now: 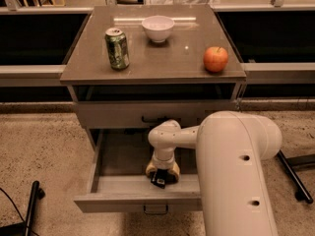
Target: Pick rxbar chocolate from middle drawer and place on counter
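Note:
The middle drawer (pixel 118 185) is pulled open below the counter (pixel 162 58). My gripper (pixel 161 174) reaches down into it, near the drawer's front wall at the middle. A small black thing with a pale patch, the rxbar chocolate (pixel 158 181), shows right under the gripper. The gripper covers most of it. My white arm (pixel 236 171) comes in from the lower right and hides the drawer's right part.
On the counter stand a green can (pixel 117 48) at the left, a white bowl (pixel 158 28) at the back and a red apple (pixel 215 59) at the right. A shut drawer front with a black handle (pixel 155 119) is above the open drawer. A black pole (pixel 30 208) stands on the floor at lower left.

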You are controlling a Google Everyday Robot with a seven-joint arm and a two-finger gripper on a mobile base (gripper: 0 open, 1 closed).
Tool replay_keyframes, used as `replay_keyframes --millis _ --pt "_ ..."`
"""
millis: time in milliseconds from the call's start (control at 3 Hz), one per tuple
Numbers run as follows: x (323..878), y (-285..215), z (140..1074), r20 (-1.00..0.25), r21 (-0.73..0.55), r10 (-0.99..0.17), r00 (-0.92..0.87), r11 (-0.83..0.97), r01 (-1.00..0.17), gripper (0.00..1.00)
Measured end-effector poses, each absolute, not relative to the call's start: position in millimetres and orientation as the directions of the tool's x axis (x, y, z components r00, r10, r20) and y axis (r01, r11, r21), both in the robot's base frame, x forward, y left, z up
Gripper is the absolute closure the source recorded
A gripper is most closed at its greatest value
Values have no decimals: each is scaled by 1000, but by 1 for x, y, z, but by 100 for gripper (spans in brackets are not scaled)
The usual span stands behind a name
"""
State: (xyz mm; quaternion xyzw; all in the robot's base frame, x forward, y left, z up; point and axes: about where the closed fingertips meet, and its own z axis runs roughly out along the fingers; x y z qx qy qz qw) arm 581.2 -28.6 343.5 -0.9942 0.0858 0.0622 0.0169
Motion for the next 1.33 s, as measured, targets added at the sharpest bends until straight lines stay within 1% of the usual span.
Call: replay_keyframes --millis 333,667,1000,1333 --pt "581 -29 353 -127 -23 -169 978 -985 -173 66" --pt "581 -29 355 -127 -23 -169 978 -985 -173 88" --pt "572 -19 374 -97 -144 -135 986 -978 -148 100" --pt "556 3 419 -18 -323 -117 993 -939 -117 100"
